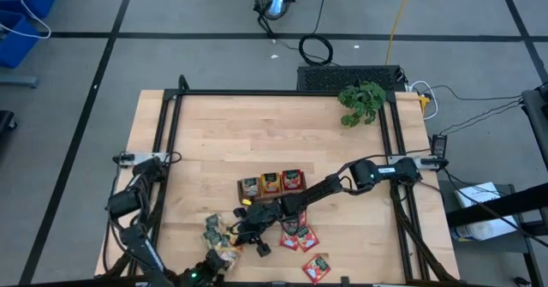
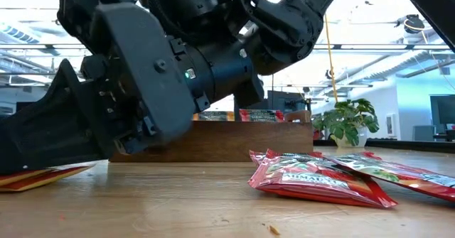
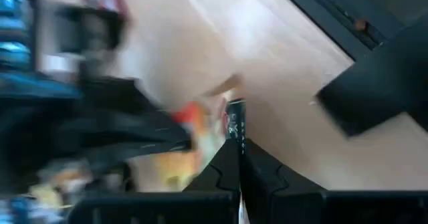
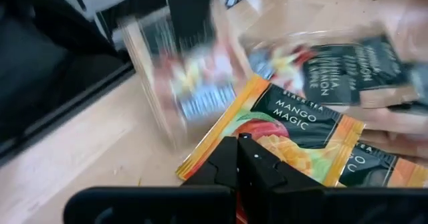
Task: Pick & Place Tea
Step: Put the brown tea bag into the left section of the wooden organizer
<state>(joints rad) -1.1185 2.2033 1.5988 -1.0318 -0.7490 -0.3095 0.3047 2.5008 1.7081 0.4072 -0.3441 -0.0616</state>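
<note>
Two grippers closed over the loose tea sachets near the front of the table.
Tea sachets lie in three groups: red ones [image 1: 300, 237] flat on the table [image 1: 257, 141] to the right, orange and dark ones [image 1: 218, 236] piled to the left, and several already standing in the tray [image 1: 271, 184] just beyond. The left gripper [image 3: 239, 158] is clenched on the edge of a thin sachet [image 3: 235, 120], apparently pinched edge-on so that it can slot upright into a tray compartment. The right gripper [image 4: 239, 158], fingers shut with nothing visibly between them, hovers just above an orange mango sachet [image 4: 287, 134] in the left pile. A potted plant [image 1: 361, 103] stands at the far right, well apart.
</note>
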